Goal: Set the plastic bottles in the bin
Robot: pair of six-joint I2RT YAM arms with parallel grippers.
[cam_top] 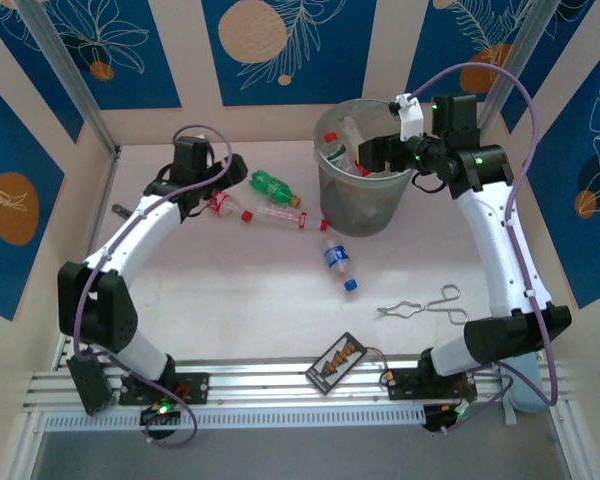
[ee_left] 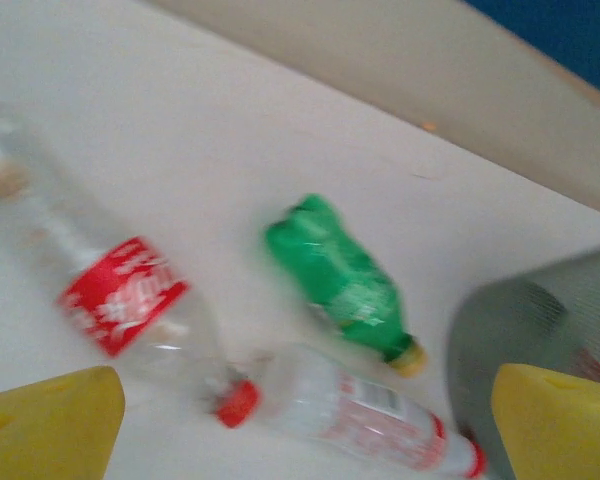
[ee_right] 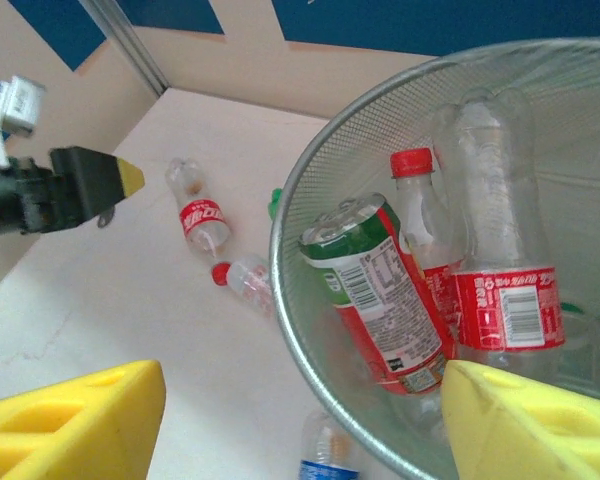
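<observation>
Your left gripper (ee_left: 305, 425): wide, empty, above red-labelled bottle (ee_left: 120, 300) on bench (ee_left: 230, 120), seemingly lined up to pick | your right gripper (ee_right: 305, 420): wide, empty, over bin (ee_right: 295, 300), bottles (ee_right: 380, 290) inside | green bottle (ee_left: 345, 285), blue-labelled bottle (cam_top: 337, 260): loose on bench, yours to collect.

Nothing actually readable, just blurry white script on the red bottle labels (ee_left: 120, 295) and a barcode (ee_right: 525, 320) on one.
</observation>
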